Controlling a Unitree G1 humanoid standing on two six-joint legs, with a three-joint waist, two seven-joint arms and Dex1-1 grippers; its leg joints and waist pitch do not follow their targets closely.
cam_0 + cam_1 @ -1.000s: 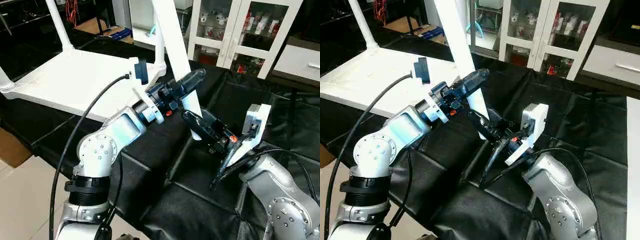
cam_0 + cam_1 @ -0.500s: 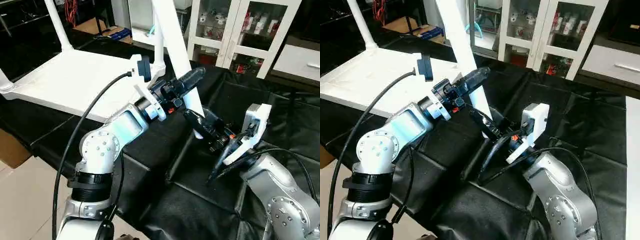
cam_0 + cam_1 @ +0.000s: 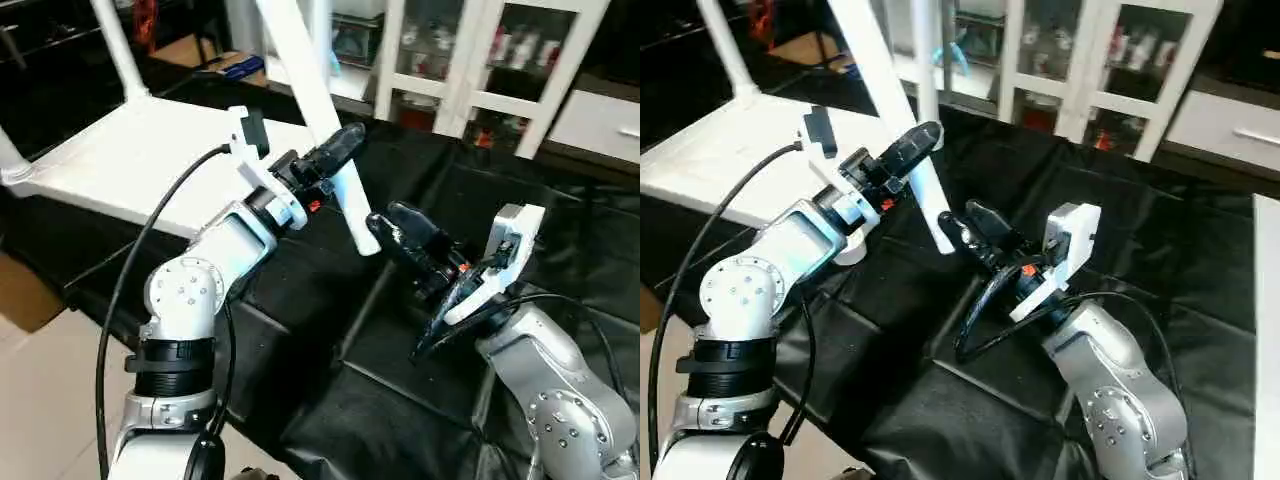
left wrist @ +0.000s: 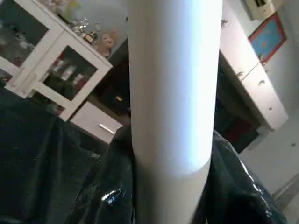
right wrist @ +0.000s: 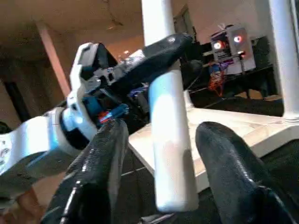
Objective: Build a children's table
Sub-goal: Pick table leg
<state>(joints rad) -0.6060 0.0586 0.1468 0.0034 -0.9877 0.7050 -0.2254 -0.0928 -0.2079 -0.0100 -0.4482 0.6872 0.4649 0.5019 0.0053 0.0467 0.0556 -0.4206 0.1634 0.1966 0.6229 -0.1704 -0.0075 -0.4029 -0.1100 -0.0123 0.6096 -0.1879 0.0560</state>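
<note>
Left gripper [image 3: 335,160] clamped on a white tube leg [image 3: 310,95], held tilted over the black-covered bench [image 3: 560,250], lower end clear of the cloth. Right gripper [image 3: 405,228] just beside that lower end, fingers apart, not touching. White tabletop [image 3: 130,160] lies at the bench's far left corner, fitted legs [image 3: 118,45] standing up.
</note>
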